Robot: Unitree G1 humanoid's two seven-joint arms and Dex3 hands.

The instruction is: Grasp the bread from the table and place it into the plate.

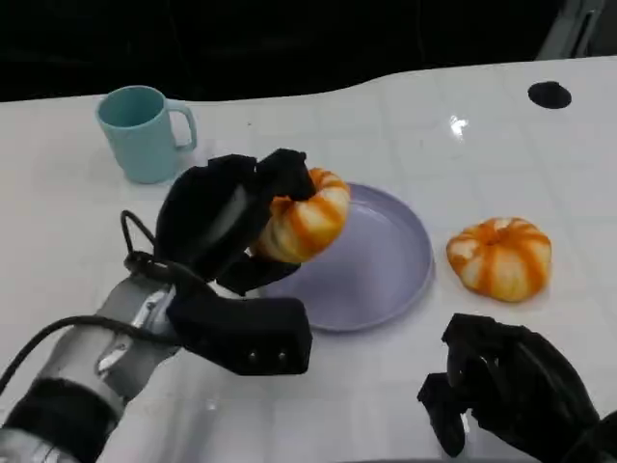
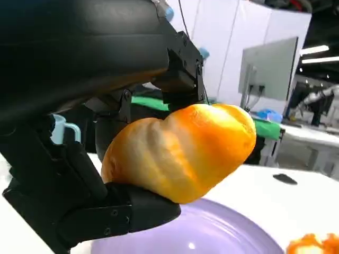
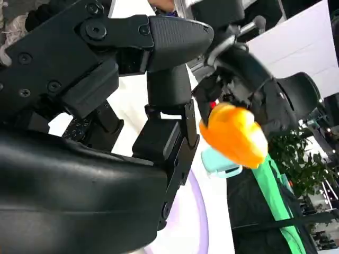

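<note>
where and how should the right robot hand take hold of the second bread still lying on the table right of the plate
Probably around its rounded outer rim, coming from above. The bread on the table lies flat, ridged dome up, apart from the purple plate, so its sides look free for fingers to close on opposite edges. The right robot hand sits just in front of it, holding nothing; the left robot hand already holds another bread.

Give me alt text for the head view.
The left hand holds a bread above the purple plate's left rim. A second bread lies right of the plate, a teal mug behind.
</note>
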